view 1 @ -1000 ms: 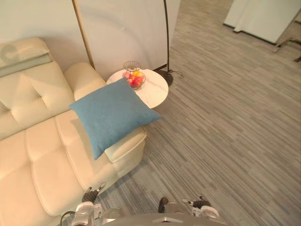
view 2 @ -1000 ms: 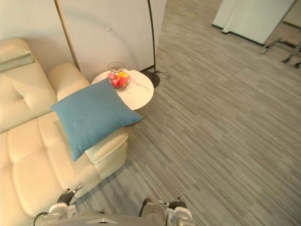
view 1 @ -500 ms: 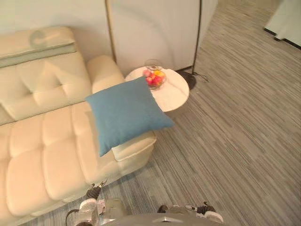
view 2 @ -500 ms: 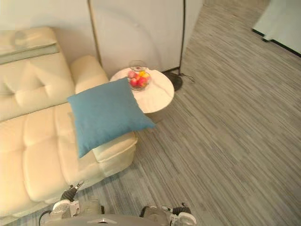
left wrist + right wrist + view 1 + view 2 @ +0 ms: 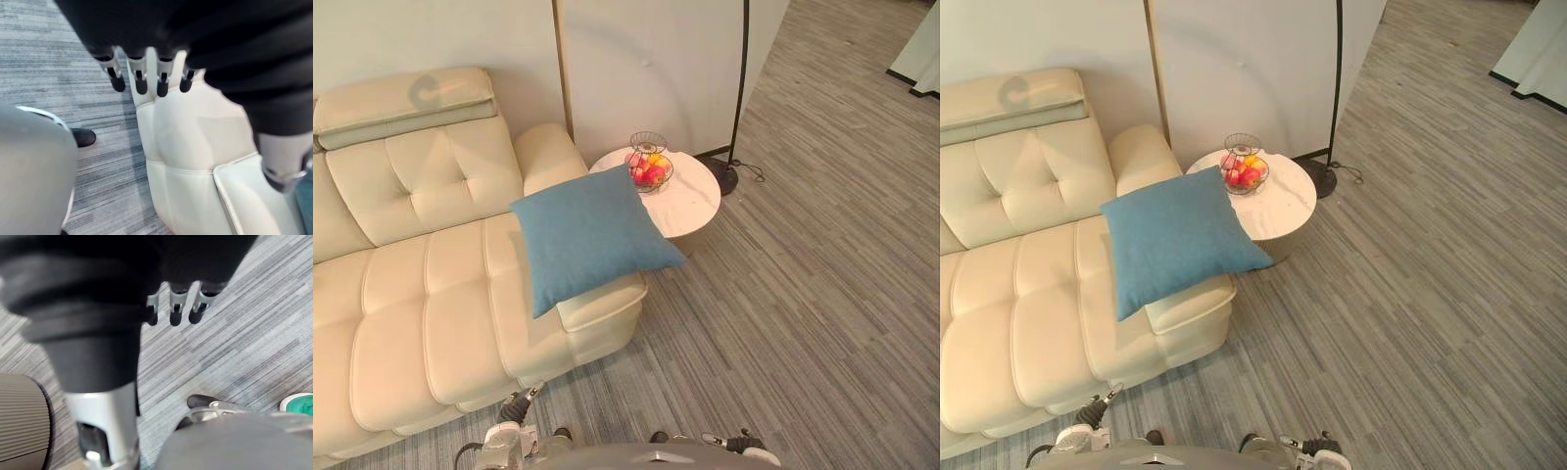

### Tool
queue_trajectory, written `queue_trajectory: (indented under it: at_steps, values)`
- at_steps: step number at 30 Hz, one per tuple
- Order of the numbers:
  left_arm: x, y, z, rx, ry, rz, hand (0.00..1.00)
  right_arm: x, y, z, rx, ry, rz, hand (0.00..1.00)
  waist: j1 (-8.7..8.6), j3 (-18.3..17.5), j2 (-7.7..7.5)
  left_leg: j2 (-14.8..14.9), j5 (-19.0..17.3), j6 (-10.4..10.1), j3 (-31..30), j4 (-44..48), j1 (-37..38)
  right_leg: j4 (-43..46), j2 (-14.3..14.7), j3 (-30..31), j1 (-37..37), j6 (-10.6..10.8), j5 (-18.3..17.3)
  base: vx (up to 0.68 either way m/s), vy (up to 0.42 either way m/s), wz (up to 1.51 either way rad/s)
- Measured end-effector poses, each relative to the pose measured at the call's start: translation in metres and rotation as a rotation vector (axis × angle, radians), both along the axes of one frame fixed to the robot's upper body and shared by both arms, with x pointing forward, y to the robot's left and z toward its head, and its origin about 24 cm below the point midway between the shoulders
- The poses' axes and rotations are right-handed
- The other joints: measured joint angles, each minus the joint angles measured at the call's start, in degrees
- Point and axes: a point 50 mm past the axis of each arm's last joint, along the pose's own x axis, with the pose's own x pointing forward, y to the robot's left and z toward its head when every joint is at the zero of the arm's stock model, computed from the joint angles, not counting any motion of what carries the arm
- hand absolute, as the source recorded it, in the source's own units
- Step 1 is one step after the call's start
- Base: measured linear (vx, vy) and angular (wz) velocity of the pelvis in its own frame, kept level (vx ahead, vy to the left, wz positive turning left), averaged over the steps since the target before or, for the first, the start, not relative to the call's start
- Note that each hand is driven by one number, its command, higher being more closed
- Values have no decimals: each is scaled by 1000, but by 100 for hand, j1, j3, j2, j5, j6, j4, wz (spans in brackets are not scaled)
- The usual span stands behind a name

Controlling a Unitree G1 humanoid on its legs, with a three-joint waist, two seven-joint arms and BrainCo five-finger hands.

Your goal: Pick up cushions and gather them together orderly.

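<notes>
Since a second ago the head camera has swung toward 9 o'clock, so more of the cream tufted leather sofa [image 5: 421,294] shows, while the blue square fabric cushion [image 5: 592,235] lies where it lay, untouched. Seen from the left eye, the cushion rests tilted over the sofa's end arm near the middle of the view, its 4 o'clock corner jutting past the arm toward the round white side table [image 5: 695,206]; whether it touches the table cannot be told. At the table's 11 o'clock edge stands a wire basket of fruit [image 5: 649,168], and at 2 o'clock from the table the black floor lamp [image 5: 741,88] rises from its base on the grey striped carpet [image 5: 803,304]. The left hand [image 5: 504,443] hangs low at 7 o'clock, well apart from the cushion. From the right eye the cushion [image 5: 1180,235] sits the same way, between the sofa's seat and the table. At the left wrist, the left hand [image 5: 141,81] points down with its fingers straight and slack in a row and the thumb [image 5: 281,166] apart, grasping nothing, above the sofa's front edge and the carpet. At the right wrist, the right hand [image 5: 174,309] likewise hangs with loose, straight fingers, empty, over bare carpet.
</notes>
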Motion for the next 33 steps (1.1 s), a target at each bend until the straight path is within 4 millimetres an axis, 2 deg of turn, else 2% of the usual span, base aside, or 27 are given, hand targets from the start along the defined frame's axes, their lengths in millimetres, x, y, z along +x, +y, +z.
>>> queue_trajectory:
  at_steps: [2, 3, 17, 22, 25, 33]
  values:
    - [-1, 1, 0, 1, 2, 0, 0, -3, 0, -1, 1, 8, -1, 0, -11, -3, -6, -31, 79, 17, -4, -108, 61, -47, -5, 30, 13, 28, 57, -60, 21, 1]
    - [-7, 5, -2, 6, 31, -3, 0, -1, 2, -2, 9, 23, 12, 0, -64, -148, -29, -270, 148, 81, -96, -290, 261, -398, -66, 345, 212, 122, 309, 0, 0, 0]
    - [-7, 5, -2, 9, 31, -8, 0, -1, 2, -2, 8, 23, 12, 0, -73, -152, -4, -267, 143, 77, -90, -297, 259, -400, -63, 357, 208, 122, 307, 0, 0, 0]
    - [-10, 5, -3, 6, 41, -8, 0, -1, -1, -2, 4, 21, 4, 0, -186, -184, 50, -249, 75, 101, 26, -327, 105, -423, -39, 558, 36, 111, 280, -4, 1, -11]
    - [-11, 4, -4, -11, 44, -11, 0, -3, -3, -2, 17, 13, -60, 0, -257, -198, 117, -263, 58, 103, 26, -327, -34, -466, -32, 631, -61, 116, 280, 62, 0, 1]
    - [-12, 9, -4, -3, 50, -5, 0, -1, -3, -2, 43, 0, -133, 0, -307, -192, 109, -294, 41, 102, -118, -296, -27, -489, -28, 478, 17, 154, 282, 102, 0, 10]
